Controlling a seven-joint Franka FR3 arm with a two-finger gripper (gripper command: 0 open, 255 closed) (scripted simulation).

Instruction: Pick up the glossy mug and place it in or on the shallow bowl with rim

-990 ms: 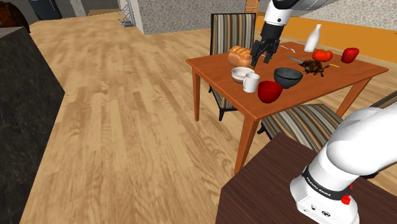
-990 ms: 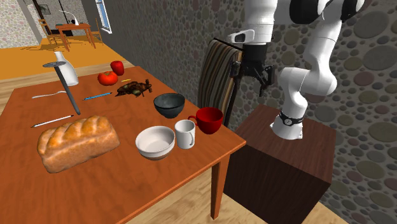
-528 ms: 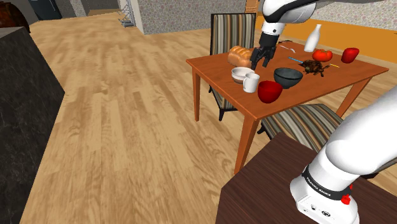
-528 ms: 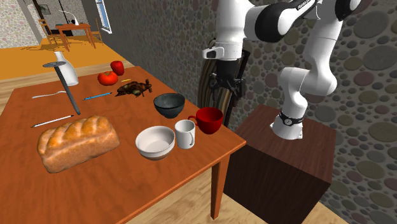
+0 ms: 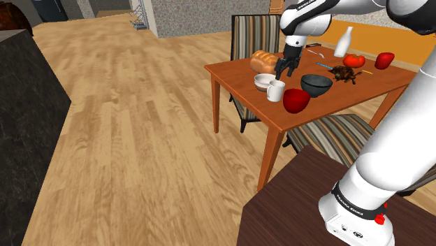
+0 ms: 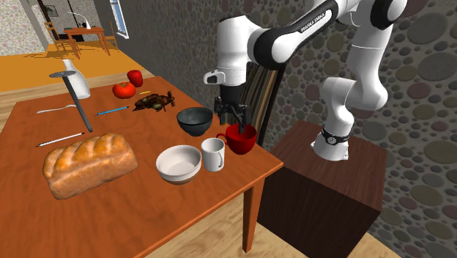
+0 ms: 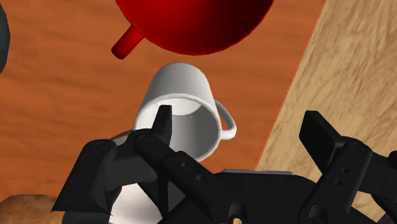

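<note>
Setting: house interior with a wood-plank floor [image 5: 140, 140] and a pebble-patterned wall [image 6: 410, 146].

1. Stand [image 5: 307, 210]. Dark brown wood-grain box, nearest in the shoulder view.
2. Arm [image 6: 368, 55]. White links with dark joints. It rises from the stand, folds over high up and reaches across to the table, its last link vertical. Small lettering on the forearm and on the base ring appears to read FRANKA EMIKA.
3. Gripper [image 6: 228, 119]. All black, pointing straight down over the cluster of cups at the table's stand-side corner. The fingers [image 7: 163, 124] stand well apart and clasp nothing. In the wrist view one crosses the mug's rim and the other lies over the table edge. How far it is above the mug is hard to judge.
4. Table [image 5: 377, 87]. Orange-brown wood with square legs.
5. Red cup [image 6: 240, 137]. Wide, glossy, with a handle, closest to the stand.
6. Mug [image 6: 213, 155]. White, glossy, cylindrical, with a loop handle. It stands upright on the table between the red cup and the shallow bowl, just beside both.
7. Shallow bowl [image 6: 179, 163]. White, rounded, with a rim.
8. Dark bowl [image 6: 195, 120]. Grey-black, deeper.
9. Loaf [image 6: 89, 163]. Brown, crusted.
10. Far end: tomato [image 6: 123, 90] and white bottle [image 5: 342, 42].
11. Striped chair [image 5: 255, 31], beyond the table.
</note>
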